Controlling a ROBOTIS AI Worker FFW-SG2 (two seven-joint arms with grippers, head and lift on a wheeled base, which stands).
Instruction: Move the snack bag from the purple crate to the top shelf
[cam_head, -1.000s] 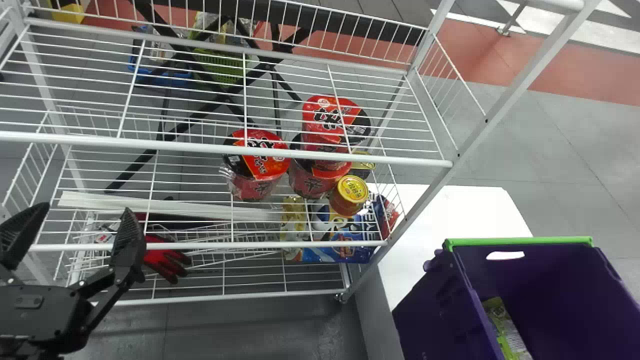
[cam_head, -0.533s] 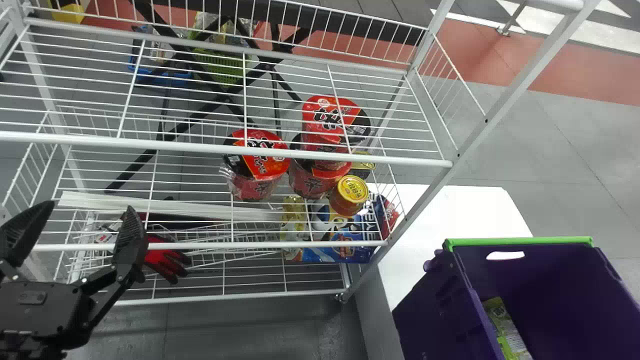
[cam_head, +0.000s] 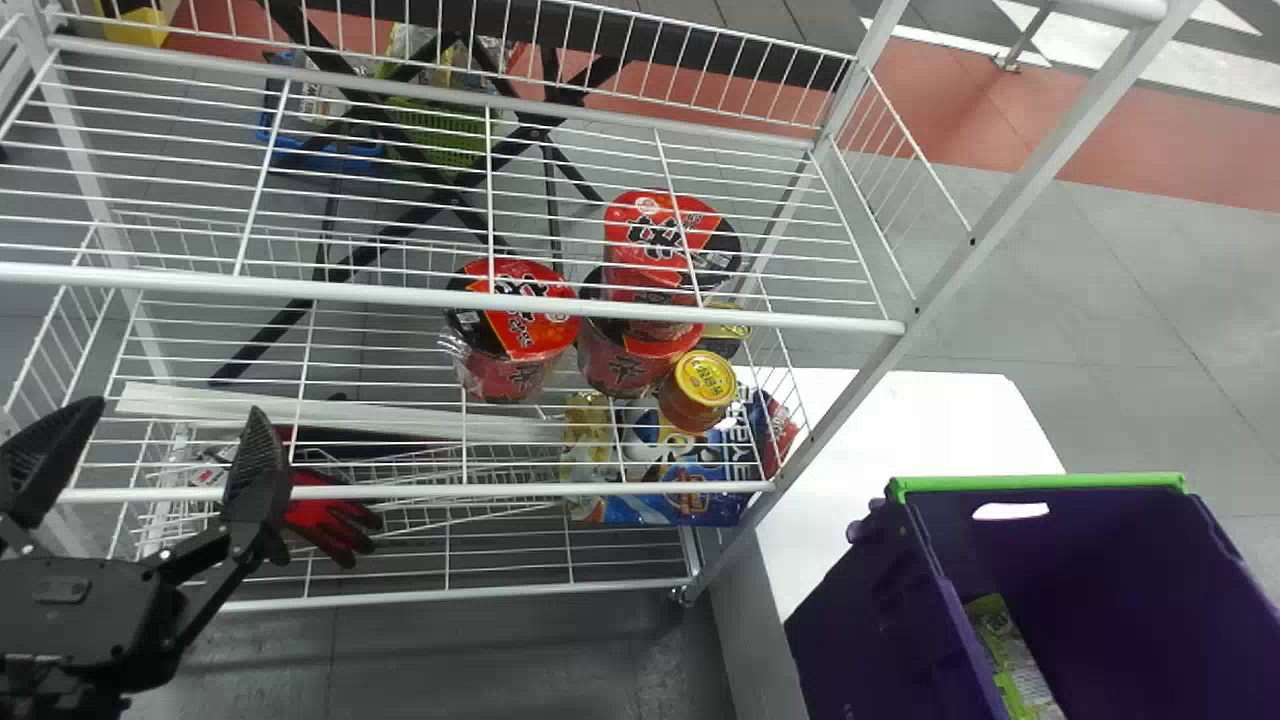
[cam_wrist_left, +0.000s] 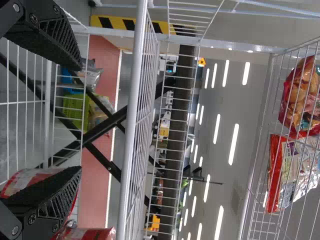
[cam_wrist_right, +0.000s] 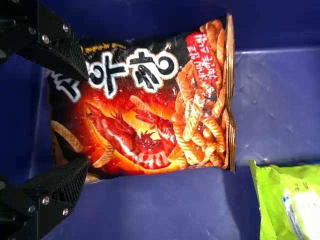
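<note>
Snack bag, a black-and-red printed pillow pack, lies flat inside the purple plastic crate, at 4 o'clock in head view. Right hand nearer, set wide; bag at 12 o'clock along its fingers, long axis running likewise, so closing should pinch across the width. Contact: can't tell. Left hand parked wide at 8 o'clock. Left wrist view adds red snack packs behind white wire, likely the goal tier; head view places the crate.
</note>
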